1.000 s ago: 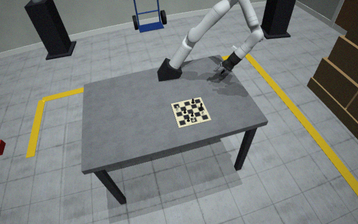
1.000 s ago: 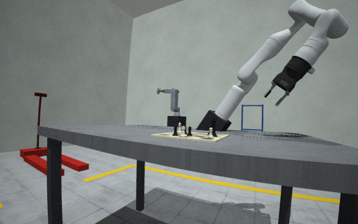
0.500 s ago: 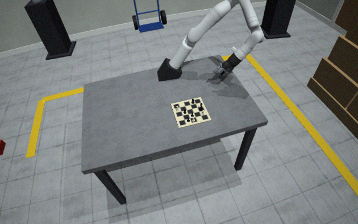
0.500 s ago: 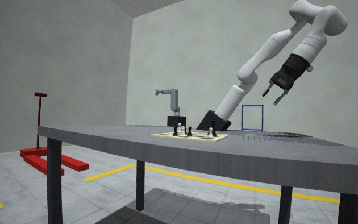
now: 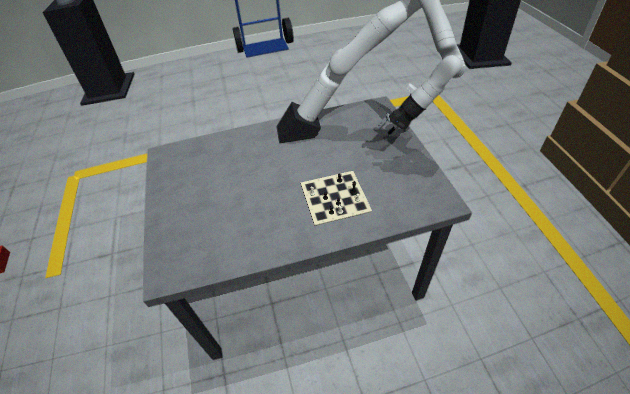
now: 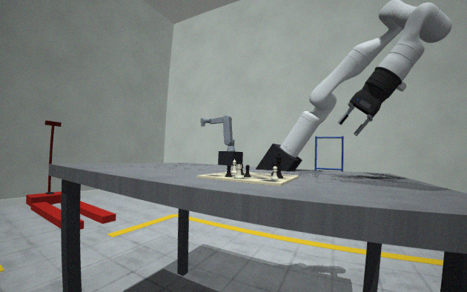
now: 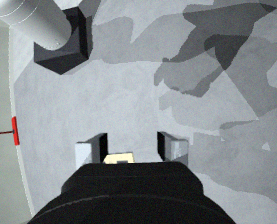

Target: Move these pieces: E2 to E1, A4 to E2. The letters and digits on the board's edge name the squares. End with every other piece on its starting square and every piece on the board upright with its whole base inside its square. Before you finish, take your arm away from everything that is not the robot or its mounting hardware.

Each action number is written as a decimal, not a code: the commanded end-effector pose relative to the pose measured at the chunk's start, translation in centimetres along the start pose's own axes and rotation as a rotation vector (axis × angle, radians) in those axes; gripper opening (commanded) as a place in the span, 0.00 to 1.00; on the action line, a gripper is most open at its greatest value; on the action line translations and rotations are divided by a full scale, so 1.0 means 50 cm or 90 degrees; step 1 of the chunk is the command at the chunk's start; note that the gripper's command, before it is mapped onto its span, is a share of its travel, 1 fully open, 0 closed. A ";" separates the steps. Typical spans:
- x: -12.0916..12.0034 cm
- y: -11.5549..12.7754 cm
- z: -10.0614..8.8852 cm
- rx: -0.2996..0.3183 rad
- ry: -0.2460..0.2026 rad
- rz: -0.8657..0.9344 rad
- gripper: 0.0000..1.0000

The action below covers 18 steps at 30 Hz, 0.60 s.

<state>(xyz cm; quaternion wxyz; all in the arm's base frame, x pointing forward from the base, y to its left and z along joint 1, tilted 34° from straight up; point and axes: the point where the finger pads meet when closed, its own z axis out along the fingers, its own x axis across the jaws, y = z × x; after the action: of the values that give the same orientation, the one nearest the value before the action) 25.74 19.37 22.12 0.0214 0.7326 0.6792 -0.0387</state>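
Observation:
A small cream and black chessboard [image 5: 335,197] lies on the grey table, right of its middle, with several black and white pieces standing on it. It also shows in the exterior view [image 6: 247,178]. The square labels are too small to read. My gripper [image 5: 388,128] is open and empty, held high above the table's far right part, well away from the board. It shows with spread fingers in the exterior view [image 6: 355,123]. In the wrist view the two fingertips frame table top and a small piece of the board.
The arm's black base [image 5: 297,128] sits at the table's far edge, behind the board. Stacked brown boxes [image 5: 620,115] stand to the right of the table. A blue hand truck [image 5: 261,30] and black pillars stand at the back.

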 end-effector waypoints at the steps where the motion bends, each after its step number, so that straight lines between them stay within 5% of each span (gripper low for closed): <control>1: -0.002 0.002 0.001 0.000 -0.001 0.003 1.00; 18: -0.018 0.039 0.007 0.002 0.004 -0.002 1.00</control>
<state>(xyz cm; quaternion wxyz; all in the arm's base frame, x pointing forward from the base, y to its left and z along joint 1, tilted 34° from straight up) 27.53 18.37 21.84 0.0178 0.7305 0.6817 -0.0366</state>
